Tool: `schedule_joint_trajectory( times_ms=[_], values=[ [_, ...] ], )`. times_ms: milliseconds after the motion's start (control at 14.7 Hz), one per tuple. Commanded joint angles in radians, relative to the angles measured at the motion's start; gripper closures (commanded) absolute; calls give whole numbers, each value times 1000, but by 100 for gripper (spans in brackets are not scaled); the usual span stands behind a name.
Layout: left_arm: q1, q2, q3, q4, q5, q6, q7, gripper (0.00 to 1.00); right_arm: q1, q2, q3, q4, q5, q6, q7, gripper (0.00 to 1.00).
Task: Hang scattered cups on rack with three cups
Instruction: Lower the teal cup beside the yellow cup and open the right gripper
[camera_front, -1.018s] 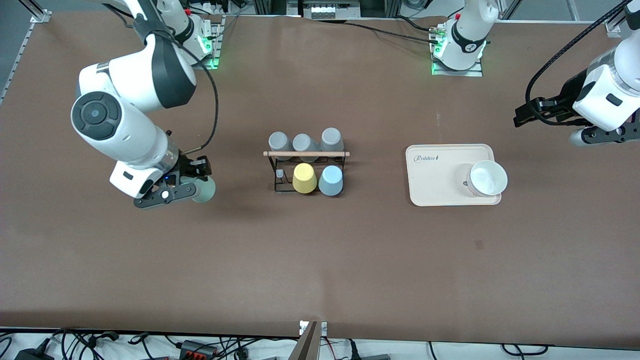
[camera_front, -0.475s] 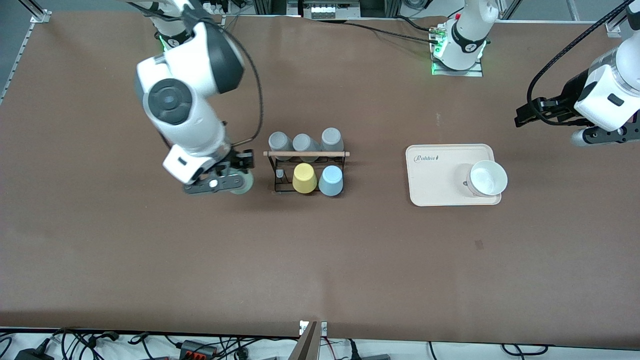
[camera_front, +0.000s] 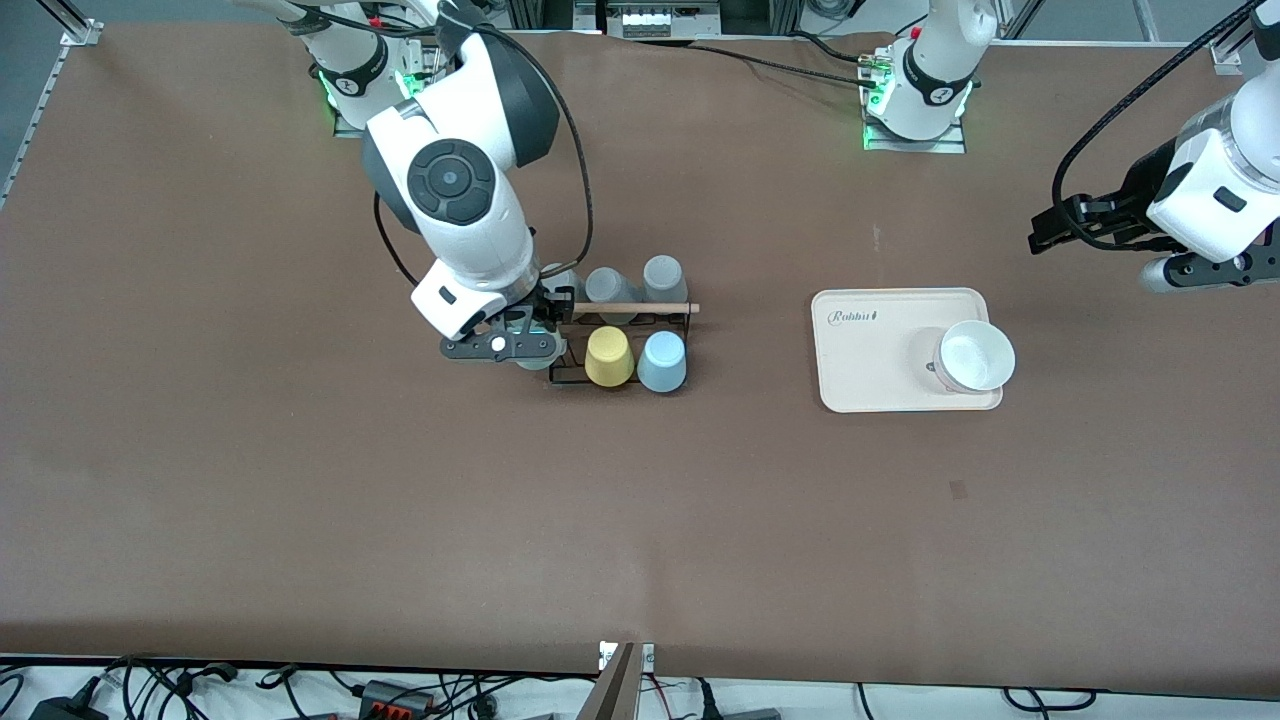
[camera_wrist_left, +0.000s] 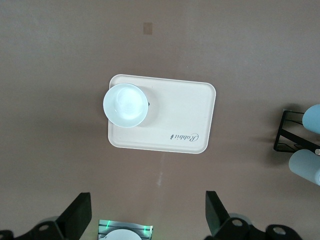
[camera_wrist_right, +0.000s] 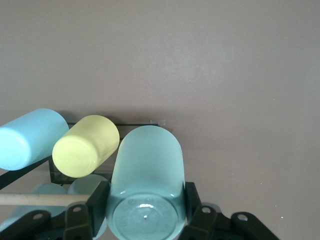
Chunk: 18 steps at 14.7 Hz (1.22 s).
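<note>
**A:** Right gripper (camera_wrist_right: 145, 212) has its fingers (camera_wrist_right: 97, 200) pinching the mint cup (camera_wrist_right: 147, 170) by its base, mouth pointing out, over the rack (camera_front: 620, 340) at the empty spot next to the yellow cup (camera_front: 608, 356). Blue cup (camera_front: 661, 361) is already on, beside the yellow.

**B:** So what's the trick now?

**A:** I'd line the mouth up over the free peg, go down slow, and watch the wooden rod (camera_front: 630, 308). Don't bump the yellow one.

**B:** And the left?

**A:** Left gripper (camera_wrist_left: 147, 220) waits with fingers spread, up over the counter (camera_front: 640, 520) near the tray (camera_front: 870, 350).
</note>
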Motion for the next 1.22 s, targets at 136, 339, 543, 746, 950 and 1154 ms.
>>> schedule_joint_trajectory(
  times_ms=[136, 339, 543, 746, 950, 1154],
  values=[
    [3, -20, -5, -18, 12, 4, 21, 0, 21, 49, -6, 34, 9, 11, 17, 75],
    [3, -22, -5, -20, 12, 4, 21, 0, 21, 55, -6, 34, 10, 12, 7, 75],
    [3, -20, -5, -18, 12, 4, 21, 0, 19, 75, -4, 36, 13, 14, 6, 75],
    [5, -22, -5, -18, 12, 4, 21, 0, 19, 95, -4, 36, 47, 14, 7, 75],
    [5, -22, -5, -18, 12, 4, 21, 0, 19, 109, -6, 36, 55, 14, 7, 75],
    [5, -22, -5, -20, 12, 4, 21, 0, 19, 124, -4, 34, 58, 26, 7, 75]
  ],
)
